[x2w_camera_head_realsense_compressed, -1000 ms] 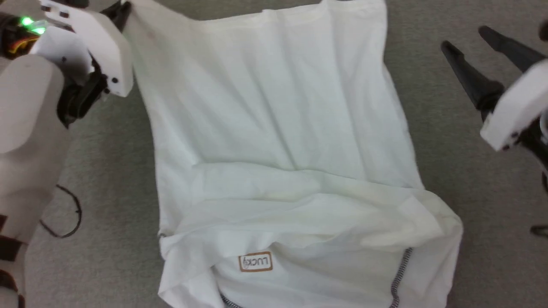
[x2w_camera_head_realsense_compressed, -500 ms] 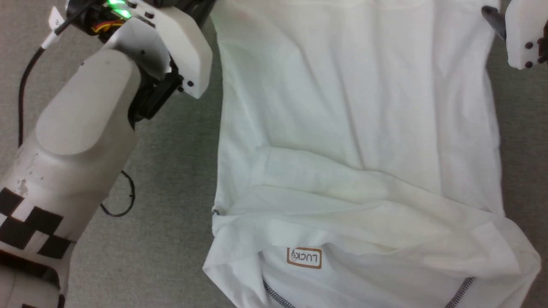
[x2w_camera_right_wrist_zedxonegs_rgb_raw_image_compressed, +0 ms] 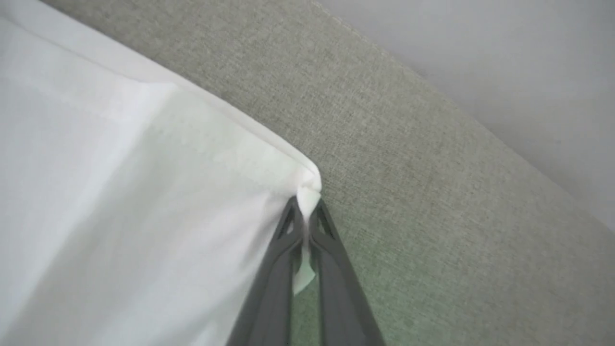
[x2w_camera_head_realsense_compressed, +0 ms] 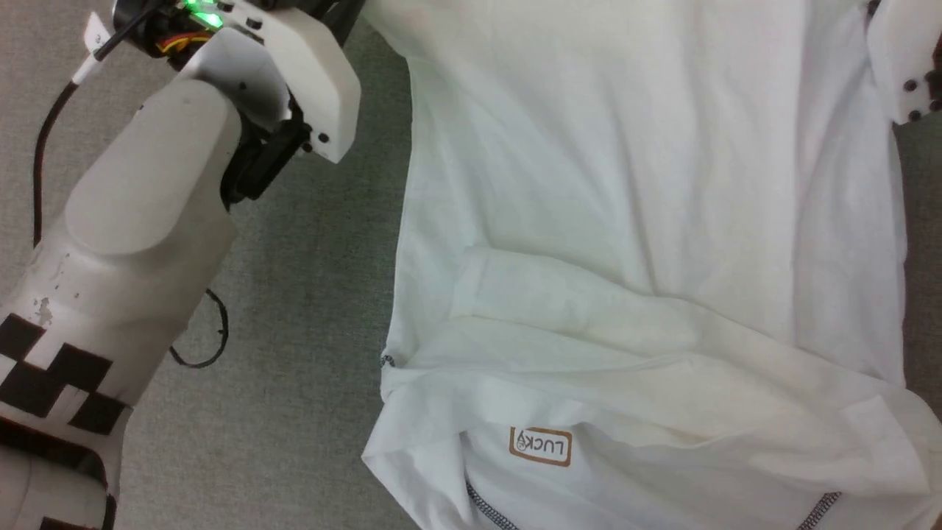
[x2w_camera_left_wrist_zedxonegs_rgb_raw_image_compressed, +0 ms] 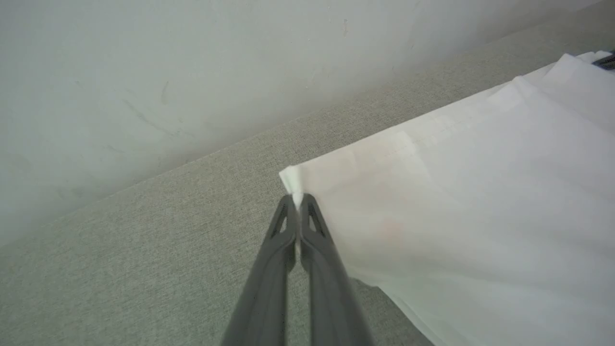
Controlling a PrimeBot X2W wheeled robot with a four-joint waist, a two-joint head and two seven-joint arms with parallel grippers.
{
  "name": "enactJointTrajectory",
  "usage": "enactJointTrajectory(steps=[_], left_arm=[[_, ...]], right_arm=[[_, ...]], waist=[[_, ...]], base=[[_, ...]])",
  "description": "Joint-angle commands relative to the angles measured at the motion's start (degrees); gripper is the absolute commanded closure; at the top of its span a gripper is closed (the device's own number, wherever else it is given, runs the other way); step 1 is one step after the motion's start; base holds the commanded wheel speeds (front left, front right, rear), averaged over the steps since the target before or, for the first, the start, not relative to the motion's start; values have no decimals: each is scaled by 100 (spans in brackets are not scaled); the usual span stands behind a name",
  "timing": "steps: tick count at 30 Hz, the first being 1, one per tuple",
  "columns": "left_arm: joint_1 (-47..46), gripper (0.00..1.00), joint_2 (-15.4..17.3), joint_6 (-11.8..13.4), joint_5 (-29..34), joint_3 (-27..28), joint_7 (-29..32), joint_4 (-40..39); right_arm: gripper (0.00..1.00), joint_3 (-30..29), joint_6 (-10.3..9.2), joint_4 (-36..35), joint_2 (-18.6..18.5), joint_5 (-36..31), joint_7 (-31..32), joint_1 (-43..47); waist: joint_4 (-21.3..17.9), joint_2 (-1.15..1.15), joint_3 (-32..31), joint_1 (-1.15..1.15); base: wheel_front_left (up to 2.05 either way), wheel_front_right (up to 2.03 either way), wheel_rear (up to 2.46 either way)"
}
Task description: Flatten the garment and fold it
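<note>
While one white thin-fabric garment (x2w_camera_head_realsense_compressed: 625, 221) lies spread on the grey woven surface (x2w_camera_head_realsense_compressed: 309, 294), two grippers each clamp one hem corner at its far edge. Left gripper (x2w_camera_left_wrist_zedxonegs_rgb_raw_image_compressed: 299, 204): both dark fingers pressed together on the corner fabric. Right gripper (x2w_camera_right_wrist_zedxonegs_rgb_raw_image_compressed: 306, 211): likewise closed, with a fabric tuft pinched between the fingers. One brown-bordered rectangular patch (x2w_camera_head_realsense_compressed: 541, 446) and two dark zigzag-stitched seams (x2w_camera_head_realsense_compressed: 486, 508) sit at the near end.

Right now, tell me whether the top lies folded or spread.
Mostly spread: the white top lies open, but a layer is folded over by the LUCK patch.
</note>
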Motion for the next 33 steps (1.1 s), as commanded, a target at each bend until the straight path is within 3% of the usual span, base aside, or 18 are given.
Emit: enactJointTrajectory(steps=[1,13,22,28,33], left_arm=[[-127,100,24,-36,23,23,-104,108],[-197,100,103,126,166,158,-978,958],[73,100,102,80,167,92,-1396,1258],[826,100,401,56,81,-23,-1448,797],[1842,100,894,290,-45,-161,-1109,-281]], right_arm=[[100,236,-13,225,-184,-6,-236,243],[100,814,-13,574,-412,11,-2683,-350],[100,1074,-13,775,-421,467,-3770,-61],[100,1290,-13,451,-606,908,-4163,659],[100,1295,-13,-230,-927,1353,-4195,1526]], waist=[[-124,0,-111,1],[-661,0,-832,1],[-724,0,-1432,1],[-717,0,-2082,1],[-655,0,-2627,1]], base=[[0,0,0],[0,0,0],[0,0,0],[0,0,0],[0,0,0]])
